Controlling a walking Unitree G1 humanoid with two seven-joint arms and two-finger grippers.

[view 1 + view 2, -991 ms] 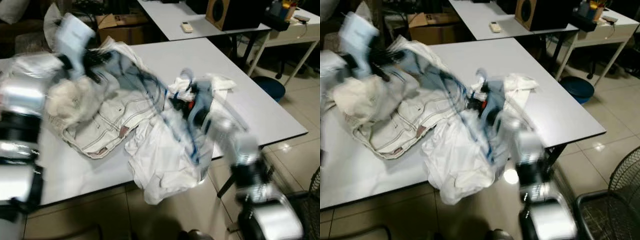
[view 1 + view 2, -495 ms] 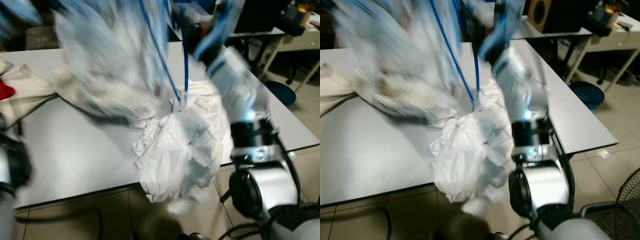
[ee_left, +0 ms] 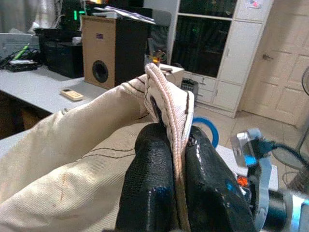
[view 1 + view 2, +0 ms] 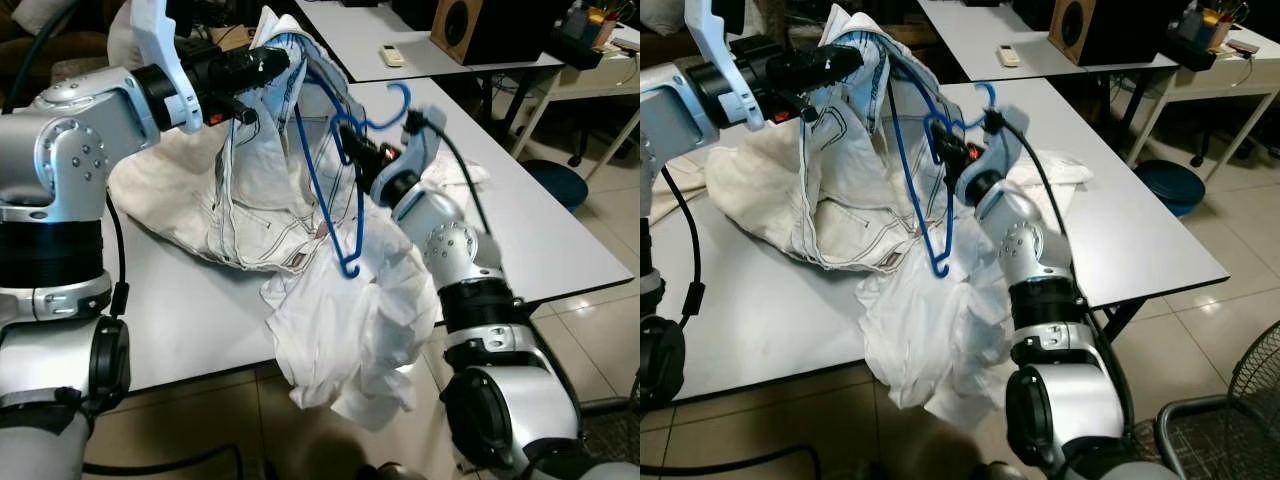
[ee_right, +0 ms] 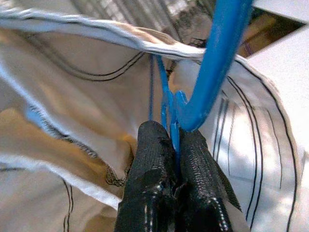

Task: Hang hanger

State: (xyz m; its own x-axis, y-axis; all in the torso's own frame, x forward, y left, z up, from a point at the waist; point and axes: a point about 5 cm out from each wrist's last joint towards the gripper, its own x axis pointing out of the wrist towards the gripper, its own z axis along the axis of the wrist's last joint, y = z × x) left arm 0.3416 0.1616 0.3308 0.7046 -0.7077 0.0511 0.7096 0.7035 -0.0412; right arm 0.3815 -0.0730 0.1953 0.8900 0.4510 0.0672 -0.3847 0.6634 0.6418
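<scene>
Left eye view, frame center: the right gripper [image 4: 352, 150] had its jaws clenched on the blue hanger [image 4: 322, 190]. The left gripper [image 4: 270, 65], upper left, pinched the cream jacket [image 4: 240, 190] above the surface [image 4: 170, 330].

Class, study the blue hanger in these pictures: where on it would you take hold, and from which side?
Grip the blue hanger at its neck, just below the hook, coming from the robot's right, as the right gripper does: there the wire is bare, while the jacket covers its far shoulder.
</scene>
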